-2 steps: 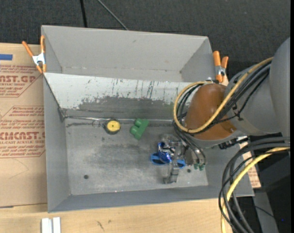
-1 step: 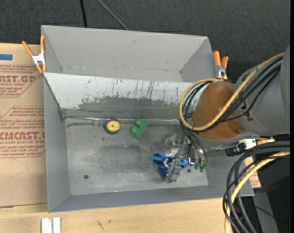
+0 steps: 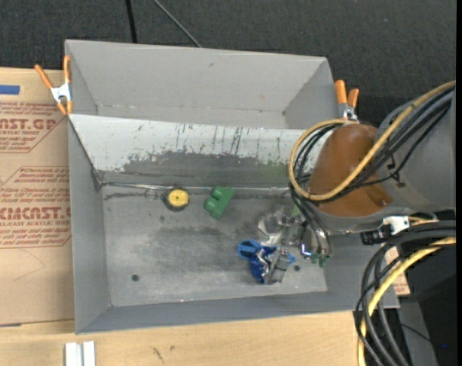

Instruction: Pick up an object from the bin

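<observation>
The jaws are low in the bin, down at the right-hand part of a small blue plastic thing (image 3: 252, 252) of irregular shape. Their metal parts overlap that thing's right end in the camera view, and bits of blue show on both sides of them. Whether the jaws stand wide or narrow cannot be told, nor whether they press on the blue thing.

The blue thing lies on the bin (image 3: 162, 258) floor, close to the near wall and towards the right wall. Above and to the right of the blue thing, the wrist rises into an orange cover (image 3: 345, 166), with yellow and black cables (image 3: 311, 147) looped round it.

Up and to the left of the blue thing, apart from it, a small green block (image 3: 219, 201) lies at the foot of the sloping far wall. Farther left from the blue thing, just beside the green block, sits a small yellow round thing (image 3: 177, 198) with a dark rim, also at the foot of that wall.
</observation>
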`<state>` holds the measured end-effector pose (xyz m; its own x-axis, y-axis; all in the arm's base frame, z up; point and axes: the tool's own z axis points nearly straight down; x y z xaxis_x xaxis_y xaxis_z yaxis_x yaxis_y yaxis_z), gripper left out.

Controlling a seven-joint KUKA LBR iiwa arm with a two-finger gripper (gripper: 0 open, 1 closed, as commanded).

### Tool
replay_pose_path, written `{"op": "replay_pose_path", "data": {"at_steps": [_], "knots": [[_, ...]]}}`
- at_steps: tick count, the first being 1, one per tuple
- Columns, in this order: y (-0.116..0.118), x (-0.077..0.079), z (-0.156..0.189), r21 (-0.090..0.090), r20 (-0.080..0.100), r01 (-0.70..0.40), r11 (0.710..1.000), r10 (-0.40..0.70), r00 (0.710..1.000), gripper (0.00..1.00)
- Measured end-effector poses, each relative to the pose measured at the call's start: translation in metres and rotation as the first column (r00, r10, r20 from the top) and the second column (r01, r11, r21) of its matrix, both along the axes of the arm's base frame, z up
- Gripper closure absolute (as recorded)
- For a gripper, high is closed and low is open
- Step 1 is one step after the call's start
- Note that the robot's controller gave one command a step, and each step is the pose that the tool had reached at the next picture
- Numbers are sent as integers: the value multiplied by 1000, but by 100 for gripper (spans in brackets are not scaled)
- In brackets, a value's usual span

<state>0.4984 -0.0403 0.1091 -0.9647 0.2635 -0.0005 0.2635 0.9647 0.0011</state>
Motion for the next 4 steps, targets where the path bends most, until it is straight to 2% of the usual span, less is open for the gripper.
{"op": "replay_pose_path", "data": {"at_steps": [1,2,3,4], "knots": [[3,1,-39,1,4,209,978,-209,978,0],[3,2,-39,1,5,209,978,-209,978,0],[1,7,-34,1,25,210,978,-210,977,100],[2,8,24,0,5,209,978,-209,978,100]]}}
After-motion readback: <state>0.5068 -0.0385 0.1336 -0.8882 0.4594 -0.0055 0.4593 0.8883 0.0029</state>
